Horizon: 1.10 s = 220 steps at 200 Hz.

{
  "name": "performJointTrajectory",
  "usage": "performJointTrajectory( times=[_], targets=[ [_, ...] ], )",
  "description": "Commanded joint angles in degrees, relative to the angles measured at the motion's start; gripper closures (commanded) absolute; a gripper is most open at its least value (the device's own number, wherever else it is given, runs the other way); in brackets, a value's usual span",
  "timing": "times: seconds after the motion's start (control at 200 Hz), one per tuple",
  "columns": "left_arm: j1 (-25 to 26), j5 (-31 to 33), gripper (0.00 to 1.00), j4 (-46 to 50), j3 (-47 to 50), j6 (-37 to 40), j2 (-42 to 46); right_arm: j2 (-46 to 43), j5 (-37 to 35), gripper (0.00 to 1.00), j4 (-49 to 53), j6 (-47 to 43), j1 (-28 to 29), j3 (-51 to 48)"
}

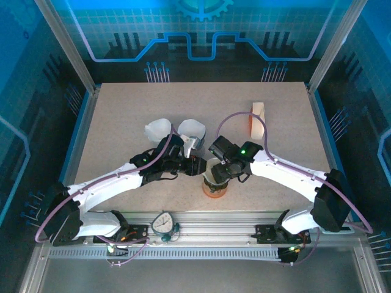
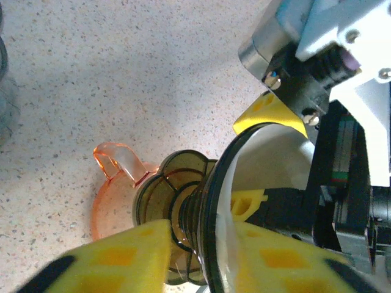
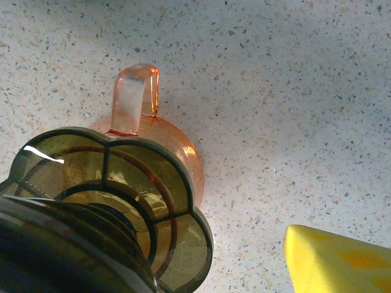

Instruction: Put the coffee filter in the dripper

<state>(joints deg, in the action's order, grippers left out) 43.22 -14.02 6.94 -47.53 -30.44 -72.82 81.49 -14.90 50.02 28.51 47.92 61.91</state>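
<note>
we find no text, label, brand or number we can read, round dial (image 1: pixel 164 223) on the front rail too small for us to make out, gear emblem (image 1: pixel 201 7) on the back wall, a sign without letters

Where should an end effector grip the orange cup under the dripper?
Probably its loop handle, approached from the side where it juts out: the dripper sits over the cup, so no rim is free, and the handle stands clear.

Dripper (image 3: pixel 116 183) partly beyond frame edge
</note>
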Motion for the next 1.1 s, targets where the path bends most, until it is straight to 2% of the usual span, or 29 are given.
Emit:
performJointTrajectory(
  times=[0.0,0.085,0.14,0.305,0.36,0.415,0.505,0.575,0.655,0.73,0.79,1.096],
  targets=[
    [-0.4,-0.3,0.78,-1.4,0.5,0.2,0.8,1.4,-0.5,0.27,-0.6,0.6,-0.7,-1.2],
    [-0.4,-0.6,0.83,-1.5,0.6,0.0,0.9,1.3,-0.4,0.27,-0.7,0.7,-0.8,-1.3],
    [-0.4,-0.5,0.83,-1.5,0.7,-0.1,0.8,1.3,-0.4,0.27,-0.7,0.7,-0.7,-1.3],
    [-0.4,0.0,0.58,-1.6,1.1,-0.5,1.4,1.1,-0.5,0.27,-0.6,0.7,-0.7,-1.3],
    [-0.4,-0.1,0.56,-1.7,1.1,-0.7,1.4,1.0,-0.6,0.27,-0.6,0.7,-0.7,-1.4],
    [-0.4,-0.3,0.61,-1.7,1.1,-0.7,1.4,1.1,-0.6,0.27,-0.6,0.8,-0.7,-1.4],
    [-0.4,-0.3,0.79,-1.7,1.2,-0.8,1.3,1.1,-0.6,0.27,-0.6,0.8,-0.7,-1.3],
    [-0.4,-0.4,0.83,-1.8,1.3,-0.9,1.3,1.1,-0.6,0.27,-0.6,0.7,-0.7,-1.4],
    [-0.4,-0.4,0.75,-1.8,1.4,-1.2,1.7,1.1,-0.7,0.27,-0.6,0.9,-0.7,-1.4],
    [-0.4,0.0,0.6,-1.3,1.7,-1.5,2.5,1.0,-0.7,0.27,-0.7,1.0,-0.7,-1.4],
    [-0.4,0.1,0.53,-1.1,2.0,-2.0,3.3,0.9,-0.7,0.27,-0.8,1.0,-0.7,-1.4],
    [-0.2,-0.7,0.53,-0.6,2.3,-2.3,2.7,1.0,-0.6,0.27,-1.0,1.0,-0.7,-1.6]
  ],
)
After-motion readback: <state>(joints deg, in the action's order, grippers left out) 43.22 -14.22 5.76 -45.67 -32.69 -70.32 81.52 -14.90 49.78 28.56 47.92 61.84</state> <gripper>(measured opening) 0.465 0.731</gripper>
